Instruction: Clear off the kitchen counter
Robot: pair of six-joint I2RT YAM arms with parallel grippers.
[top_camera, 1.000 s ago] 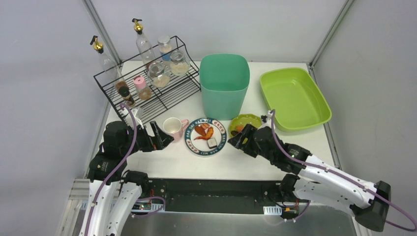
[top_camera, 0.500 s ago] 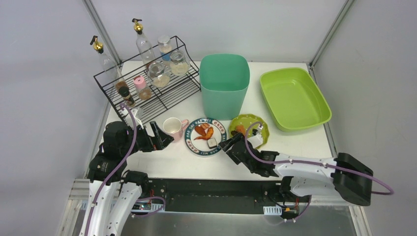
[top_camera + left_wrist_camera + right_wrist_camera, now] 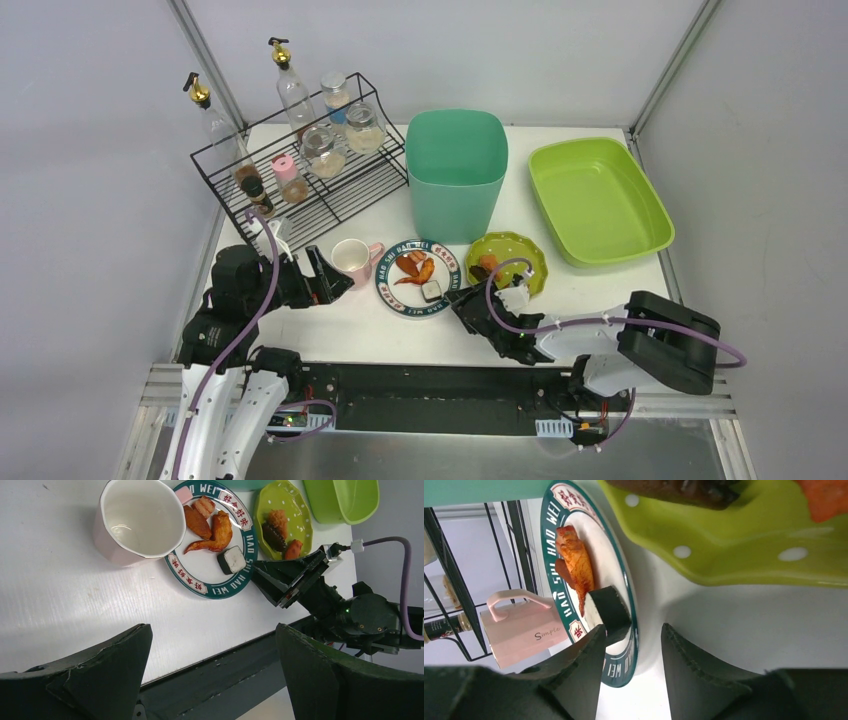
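Right gripper [image 3: 462,303] lies low at the near right edge of the round plate [image 3: 408,296], jaws parted and gripping nothing. In the wrist view one finger reaches over the plate's green lettered rim beside a black-wrapped white block [image 3: 609,611], and the other sits over the bare surface between the plate and the green spotted dish [image 3: 522,256]; whether either finger touches the rim cannot be told. The left gripper [image 3: 330,275] hangs just left of the pink mug [image 3: 350,258], spread wide and empty. The kitchen counter [image 3: 370,332] lies beneath everything, with mug, plate and dish in a row near its middle. The teal bin [image 3: 452,210] stands just beyond the plate, the lime tray [image 3: 600,200] at far right, and the black wire rack [image 3: 335,195] at far left.
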